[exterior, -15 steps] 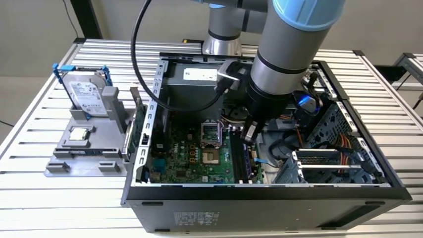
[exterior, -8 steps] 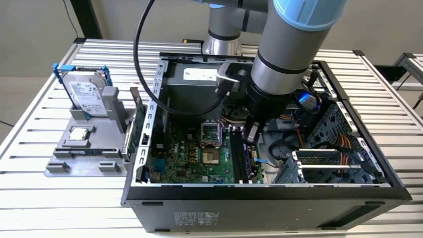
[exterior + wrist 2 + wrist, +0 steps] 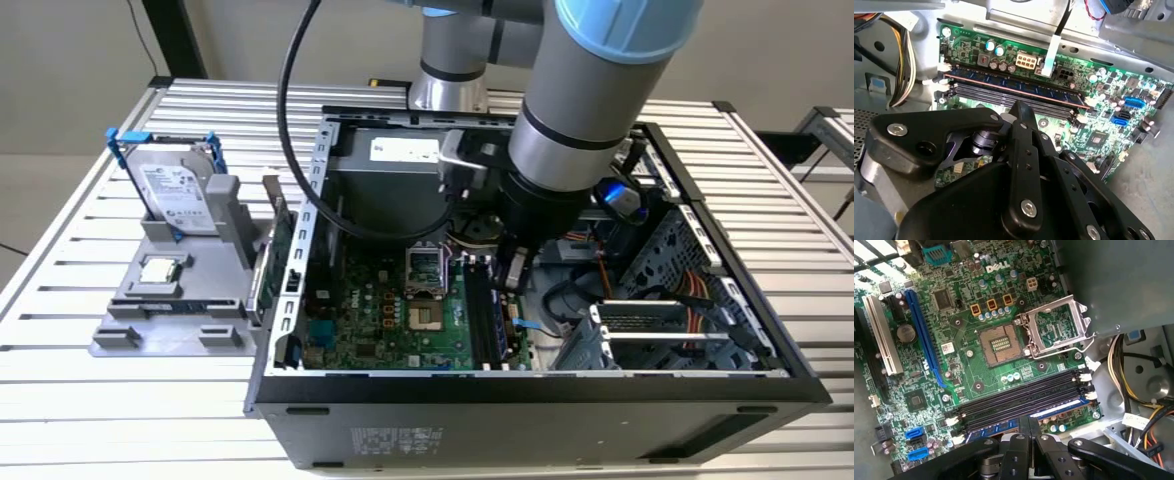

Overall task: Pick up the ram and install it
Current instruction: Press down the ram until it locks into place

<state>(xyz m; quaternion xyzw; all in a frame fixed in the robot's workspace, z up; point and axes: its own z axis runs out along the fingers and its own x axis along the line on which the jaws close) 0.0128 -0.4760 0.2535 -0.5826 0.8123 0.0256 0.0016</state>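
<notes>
Arm was reaching down into the open PC case (image 3: 534, 385), gripper (image 3: 511, 270) low over the memory slots (image 3: 1021, 400) on the motherboard (image 3: 387, 320). The ram (image 3: 1014, 86) sat on edge in the outermost slot, running along the bank; second wrist view showed its blue chips and the white end clips (image 3: 944, 66) beside it. In the first wrist view the ram (image 3: 1061, 407) lay directly beneath the gripper (image 3: 1029, 432). Fingers looked drawn together, nothing gripped between them; could not tell if the tips touched the stick. CPU socket (image 3: 999, 342) stood open, its silver frame (image 3: 1054, 327) flipped back. On the gray stand at the exterior view's left, hard drive (image 3: 174, 190) stood upright, processor (image 3: 160, 268) lay flat.
</notes>
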